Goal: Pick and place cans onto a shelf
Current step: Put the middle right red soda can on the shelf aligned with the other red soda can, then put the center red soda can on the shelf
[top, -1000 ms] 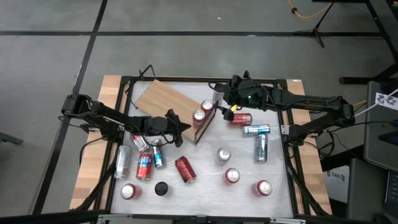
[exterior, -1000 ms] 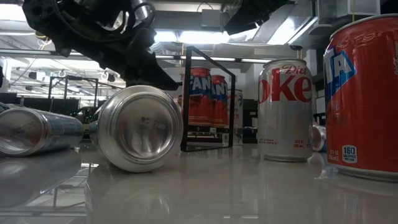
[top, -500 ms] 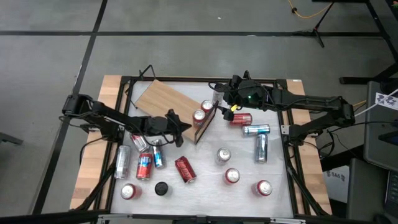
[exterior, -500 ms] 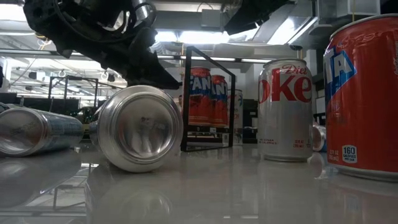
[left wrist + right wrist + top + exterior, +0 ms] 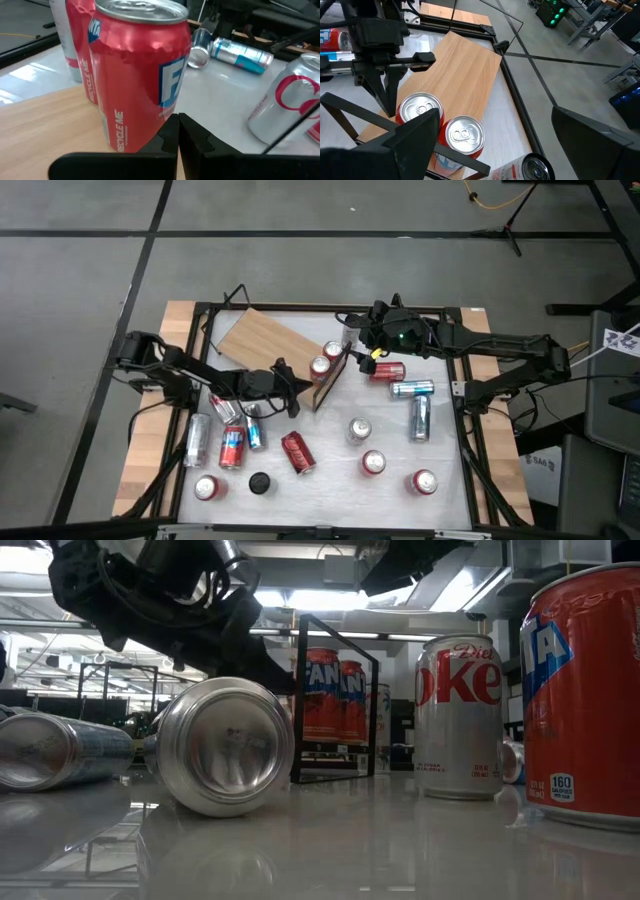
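While the left jaws are pressed fully together with nothing between them, their tips sit just beside the base of an upright red can that stands on the shelf. A second upright red can stands right behind the first, farther from those jaws, both near the shelf's black frame. Seen from above, the left jaws hover over the shelf's near edge, at the side of the first can.

Spread wide and empty, the right jaws hang above the frame end of the shelf, looking down on the two silver tops directly below them. Just beyond these jaws, a red can lies on its side on the white surface, and two slim silver cans lie farther out on the same side.

Below the left jaws' arm, several more cans lie tipped over on the surface, with a small black disc near them. Upright cans stand well apart from both jaws, toward the surface's near edge.
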You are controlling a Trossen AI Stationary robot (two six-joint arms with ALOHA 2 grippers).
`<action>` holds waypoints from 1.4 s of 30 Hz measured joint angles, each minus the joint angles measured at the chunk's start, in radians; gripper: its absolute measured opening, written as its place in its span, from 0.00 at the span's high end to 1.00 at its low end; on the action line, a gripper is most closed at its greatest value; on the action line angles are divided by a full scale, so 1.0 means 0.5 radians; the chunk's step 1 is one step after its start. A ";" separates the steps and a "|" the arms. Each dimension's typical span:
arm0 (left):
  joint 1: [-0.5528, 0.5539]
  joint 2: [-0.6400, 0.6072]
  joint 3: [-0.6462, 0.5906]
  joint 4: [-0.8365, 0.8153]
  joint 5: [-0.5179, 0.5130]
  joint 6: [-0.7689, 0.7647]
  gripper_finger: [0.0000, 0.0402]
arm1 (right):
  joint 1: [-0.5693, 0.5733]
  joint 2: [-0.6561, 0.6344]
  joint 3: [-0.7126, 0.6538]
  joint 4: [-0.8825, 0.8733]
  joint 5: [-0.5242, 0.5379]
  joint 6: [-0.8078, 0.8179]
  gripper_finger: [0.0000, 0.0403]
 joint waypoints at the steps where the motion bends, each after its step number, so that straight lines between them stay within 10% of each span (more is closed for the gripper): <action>1: 0.003 0.021 0.000 0.020 0.001 0.000 1.00 | 0.000 0.000 0.000 0.001 0.001 0.000 0.07; 29: 0.095 0.203 0.006 0.277 0.111 0.002 1.00 | 0.000 0.000 0.000 -0.001 0.004 0.000 0.07; 42: 0.095 -0.222 0.007 -0.133 0.113 0.018 1.00 | -0.030 -0.061 0.000 -0.006 0.313 -0.063 0.07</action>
